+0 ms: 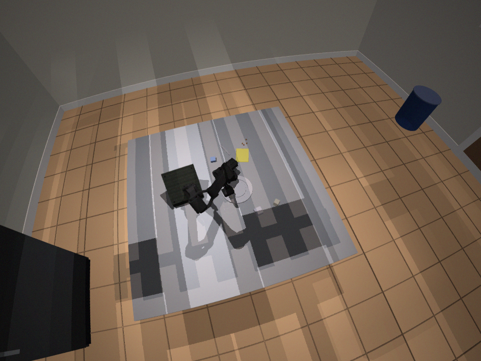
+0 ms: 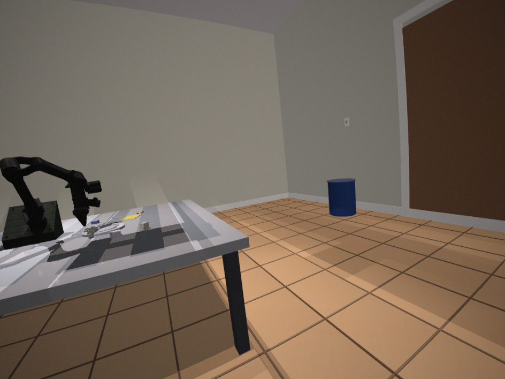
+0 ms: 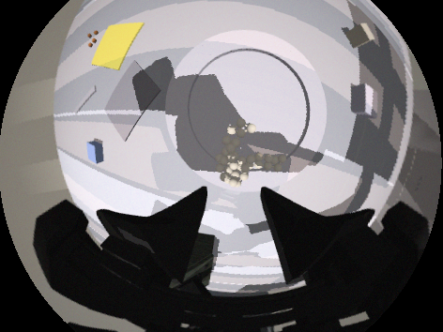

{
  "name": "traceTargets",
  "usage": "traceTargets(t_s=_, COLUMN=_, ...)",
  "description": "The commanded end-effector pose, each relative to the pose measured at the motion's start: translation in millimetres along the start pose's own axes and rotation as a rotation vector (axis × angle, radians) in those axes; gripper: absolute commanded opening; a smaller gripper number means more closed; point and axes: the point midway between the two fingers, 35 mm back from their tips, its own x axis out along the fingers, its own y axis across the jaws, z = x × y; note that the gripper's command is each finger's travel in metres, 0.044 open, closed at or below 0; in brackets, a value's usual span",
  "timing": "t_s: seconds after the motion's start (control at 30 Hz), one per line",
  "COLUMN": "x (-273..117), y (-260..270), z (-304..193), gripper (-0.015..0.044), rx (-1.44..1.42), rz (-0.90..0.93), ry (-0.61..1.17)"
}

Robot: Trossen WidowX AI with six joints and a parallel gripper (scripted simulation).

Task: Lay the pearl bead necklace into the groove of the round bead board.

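The pearl bead necklace (image 3: 234, 166) (image 2: 90, 231) lies bunched on the near part of the round bead board (image 3: 316, 108) (image 1: 247, 189) (image 2: 116, 226). In the wrist view one run of beads reaches inward over the board and another reaches right near the groove; much of it is in shadow. The groove shows as a thin dark ring, bare along its far side. My gripper (image 3: 235, 191) (image 2: 84, 224) is partly open, with nothing between its fingertips. It points down above the board, and in the wrist view the bead heap lies just beyond the tips. The arm hides the necklace in the top view.
A yellow sheet (image 1: 242, 155) (image 3: 117, 46), small brown beads (image 3: 94, 40), a clear square sheet (image 3: 122, 100), a thin rod (image 3: 86, 98) and a blue block (image 1: 213, 159) (image 3: 95, 151) lie on one side. A beige block (image 1: 276, 202) (image 3: 360, 36) and a whitish block (image 3: 368, 99) lie on the other.
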Motion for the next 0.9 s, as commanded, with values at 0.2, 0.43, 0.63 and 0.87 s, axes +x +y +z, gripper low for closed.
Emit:
traceTargets(t_s=0.2, x=15.8, y=-0.2, z=-0.7, gripper=0.0250, rx=-0.011, rz=-0.007, ry=0.002)
traceTargets(t_s=0.43, x=25.7, y=-0.5, z=-1.7, gripper=0.0250, rx=-0.014, rz=-0.009, ry=0.004)
traceTargets(t_s=0.63, x=23.5, y=-0.6, z=-1.6, gripper=0.0145, rx=-0.006, rz=-0.003, ry=0.004)
traceTargets(t_s=0.87, x=23.5, y=-0.6, z=-1.6, gripper=0.0000, rx=-0.006, rz=-0.003, ry=0.004)
